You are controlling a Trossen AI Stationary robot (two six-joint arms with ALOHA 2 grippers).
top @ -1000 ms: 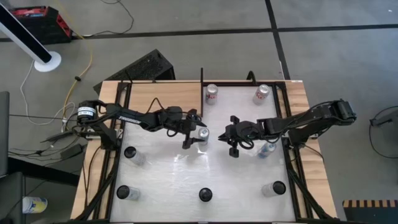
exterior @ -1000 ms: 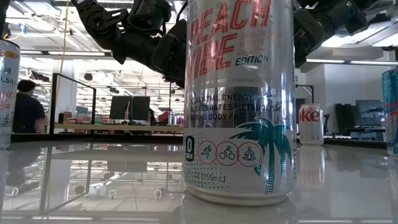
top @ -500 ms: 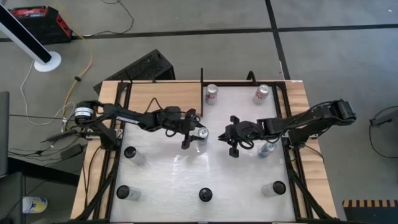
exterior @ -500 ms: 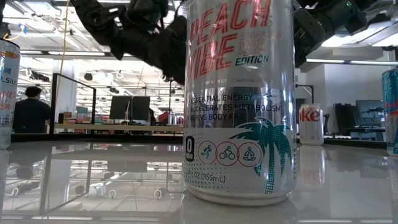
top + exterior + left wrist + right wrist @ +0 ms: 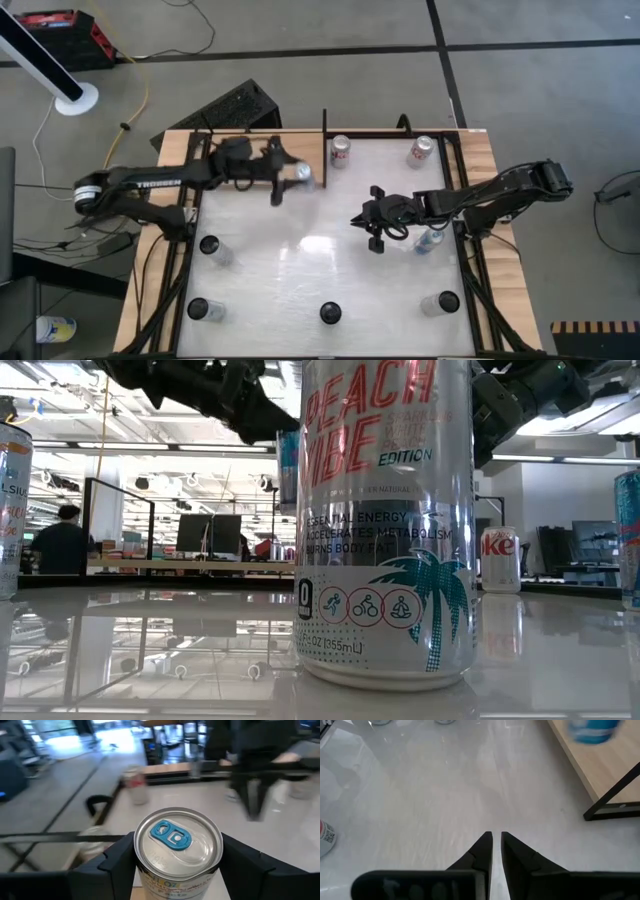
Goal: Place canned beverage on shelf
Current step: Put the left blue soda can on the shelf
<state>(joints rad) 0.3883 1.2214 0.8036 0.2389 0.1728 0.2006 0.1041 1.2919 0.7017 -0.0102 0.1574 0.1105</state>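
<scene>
We have the left gripper closed on a can, fingers pressed to either side of it, the lid with its blue tab facing the wrist camera. The can is upright and off the table, over the far-left part of the white top. In the high view it shows at the arm's tip.

The shelf we take to be the light-wood plank with black uprights along the far-left edge. It lies just beyond and left of the held can, so the left arm is plainly the nearer one. The can's long axis is vertical, which suits setting it down on its base.

Around it: a red-and-white can stands just right of the held one at the far edge, beside a black upright; both look like things to clear on the way in. Another can sits far right.

The right gripper waits mid-table, right of centre, fingers nearly together and holding nothing. A large can stands near the low camera.
</scene>
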